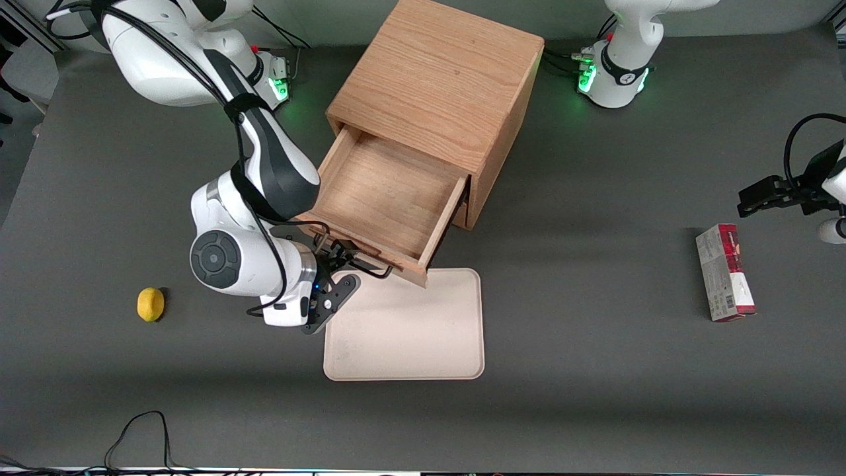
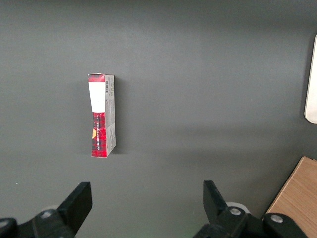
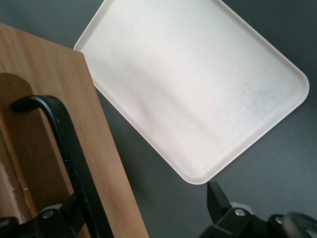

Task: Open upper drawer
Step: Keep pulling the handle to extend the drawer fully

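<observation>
Tray [image 1: 423, 330] just beside gripper [image 1: 344, 268].

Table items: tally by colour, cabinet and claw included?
Wood: 2, cabinet and its pulled-out upper drawer
Yellow: 1, lemon
Cream: 1, tray
Red-and-grey: 1, carton
Black: 1, claw, at the drawer's handle
Total: 6

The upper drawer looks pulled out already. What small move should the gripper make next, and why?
Probably back the gripper straight off the black handle. The upper drawer already stands well out of the cabinet, its floor exposed, and the fingers sit open around the bar.
</observation>
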`<state>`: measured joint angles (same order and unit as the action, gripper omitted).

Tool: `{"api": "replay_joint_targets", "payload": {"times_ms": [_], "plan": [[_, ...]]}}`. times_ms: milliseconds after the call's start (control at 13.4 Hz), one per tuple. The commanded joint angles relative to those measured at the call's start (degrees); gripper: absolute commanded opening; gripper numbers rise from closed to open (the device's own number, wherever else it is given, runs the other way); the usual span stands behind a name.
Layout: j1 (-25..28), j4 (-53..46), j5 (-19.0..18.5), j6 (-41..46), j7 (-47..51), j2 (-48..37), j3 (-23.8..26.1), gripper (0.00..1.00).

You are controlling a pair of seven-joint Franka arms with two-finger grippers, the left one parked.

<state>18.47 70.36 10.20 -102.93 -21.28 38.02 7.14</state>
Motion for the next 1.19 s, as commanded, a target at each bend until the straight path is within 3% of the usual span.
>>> {"api": "replay_joint_targets", "payload": {"times_ms": [0, 1119], "plan": [[-0.62, -3.47, 0.00, -1.48, -0.61, 2.32, 0.33, 1.00], [-3.26, -6.90, 2.02, -2.71, -0.69, 3.20, 0.69, 1.00]]}}
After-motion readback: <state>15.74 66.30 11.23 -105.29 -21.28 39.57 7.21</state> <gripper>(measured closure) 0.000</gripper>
